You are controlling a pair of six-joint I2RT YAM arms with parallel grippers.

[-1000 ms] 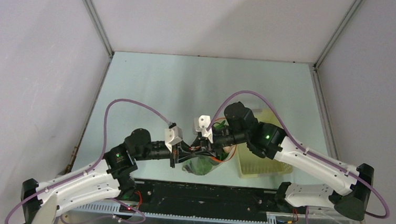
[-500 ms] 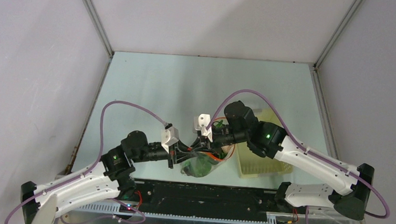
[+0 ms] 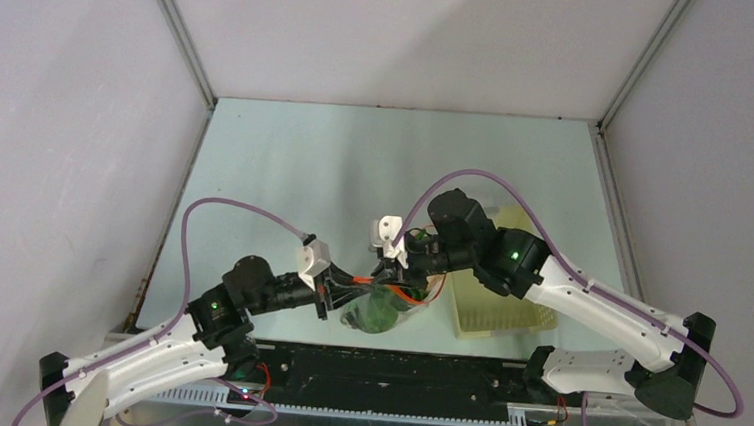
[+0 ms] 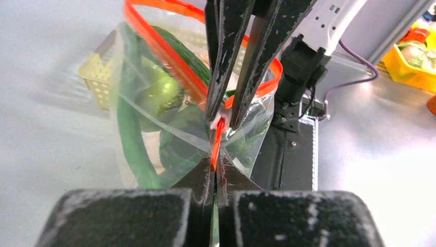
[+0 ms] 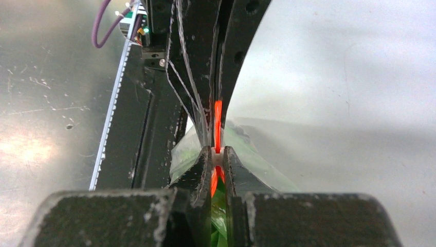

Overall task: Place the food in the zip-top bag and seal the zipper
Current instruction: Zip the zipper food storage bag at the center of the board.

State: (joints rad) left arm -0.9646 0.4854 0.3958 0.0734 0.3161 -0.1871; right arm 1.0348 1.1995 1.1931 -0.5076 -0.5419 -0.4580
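Observation:
The clear zip-top bag (image 3: 378,311) hangs between my two grippers at the near middle of the table. Through its plastic I see the food: a long green pepper (image 4: 131,139), a green apple (image 4: 159,92) and dark leaves (image 4: 180,146). My left gripper (image 4: 215,165) is shut on the end of the orange-red zipper (image 4: 169,62); it also shows in the top view (image 3: 330,290). My right gripper (image 5: 217,157) is shut on the white slider (image 4: 221,116), a short way along the strip from the left jaws. Beyond the slider the bag's mouth is open.
The pale yellow perforated basket (image 3: 492,306) stands right of the bag, under the right arm. The black base rail (image 3: 392,369) runs along the near edge just in front of the bag. A yellow bin (image 4: 416,56) with items shows off the table.

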